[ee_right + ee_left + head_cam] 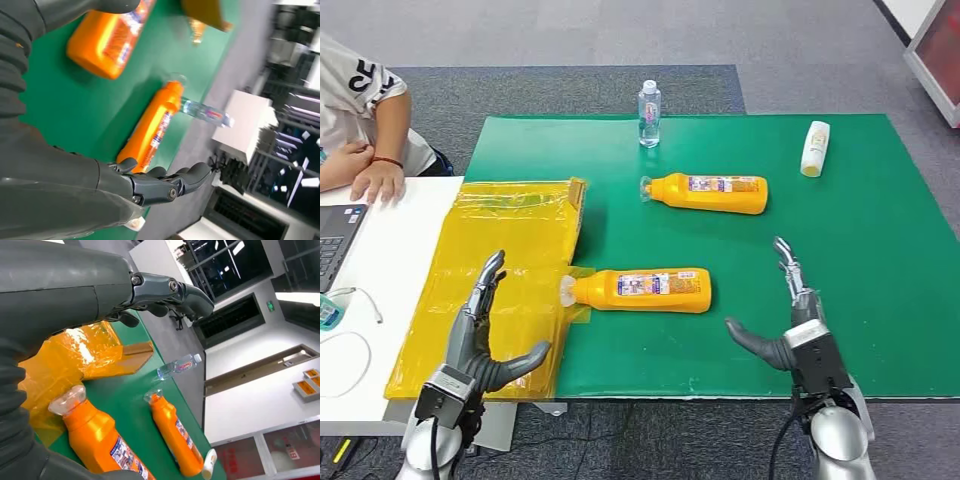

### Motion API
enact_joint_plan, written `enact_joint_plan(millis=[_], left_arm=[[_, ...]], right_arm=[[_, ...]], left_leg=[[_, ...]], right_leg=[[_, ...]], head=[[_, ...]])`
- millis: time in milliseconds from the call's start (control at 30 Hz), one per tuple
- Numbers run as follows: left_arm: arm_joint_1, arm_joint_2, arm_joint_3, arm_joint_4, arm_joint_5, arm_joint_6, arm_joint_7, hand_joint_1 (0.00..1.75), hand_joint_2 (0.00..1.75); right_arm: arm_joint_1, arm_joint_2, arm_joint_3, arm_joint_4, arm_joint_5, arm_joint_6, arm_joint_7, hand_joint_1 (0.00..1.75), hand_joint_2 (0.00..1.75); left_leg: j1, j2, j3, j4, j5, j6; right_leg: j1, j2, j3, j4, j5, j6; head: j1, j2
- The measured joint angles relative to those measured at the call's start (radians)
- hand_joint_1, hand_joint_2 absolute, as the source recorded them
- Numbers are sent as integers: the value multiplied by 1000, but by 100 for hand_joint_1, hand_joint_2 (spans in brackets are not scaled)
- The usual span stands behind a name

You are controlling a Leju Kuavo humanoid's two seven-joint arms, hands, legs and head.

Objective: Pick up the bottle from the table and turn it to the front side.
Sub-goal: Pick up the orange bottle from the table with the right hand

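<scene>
2 orange bottles (643, 289) (706, 192) lie capped on the green desk (878, 290); left robot hand (475, 340) and right robot hand (792, 325) hover spread, holding nothing.

- The left robot hand (482, 335) is raised at the near left, palm turned inward, its fingers stretched forward and apart, the thumb jutting toward the right, holding nothing.
- The right robot hand (792, 320) is raised at the near right, fingers pointing up and forward, thumb spread out to the left, holding nothing.
- Both silver forearms come up from below, wrists roughly level, the two hands well apart.
</scene>
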Motion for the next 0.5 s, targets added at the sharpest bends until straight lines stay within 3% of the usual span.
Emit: enact_joint_plan(millis=[67, 200, 367, 500], left_arm=[[-8, 2, -4, 6, 1, -2, -1, 0, 175], [-49, 14, -30, 43, 10, -8, -10, 0, 175], [-95, 29, -62, 94, 25, -7, -21, 0, 175], [-125, 38, -86, 128, 33, -6, -22, 0, 175]], right_arm=[[-18, -19, 25, 19, 45, -11, 1, 0, 175], [-114, -108, 150, 128, 158, -30, -4, 0, 175], [-262, -192, 315, 268, 162, -22, -4, 0, 175], [-395, -229, 454, 378, 164, -14, 21, 0, 175]], left_leg=[[0, 0, 0, 0, 0, 0], [0, 0, 0, 0, 2, 1], [0, 0, 0, 0, 4, 0], [0, 0, 0, 0, 5, 0]], right_leg=[[0, 0, 0, 0, 0, 0], [0, 0, 0, 0, 2, 1], [0, 0, 0, 0, 4, 0], [0, 0, 0, 0, 4, 0]], head=[[0, 0], [0, 0], [0, 0], [0, 0]])
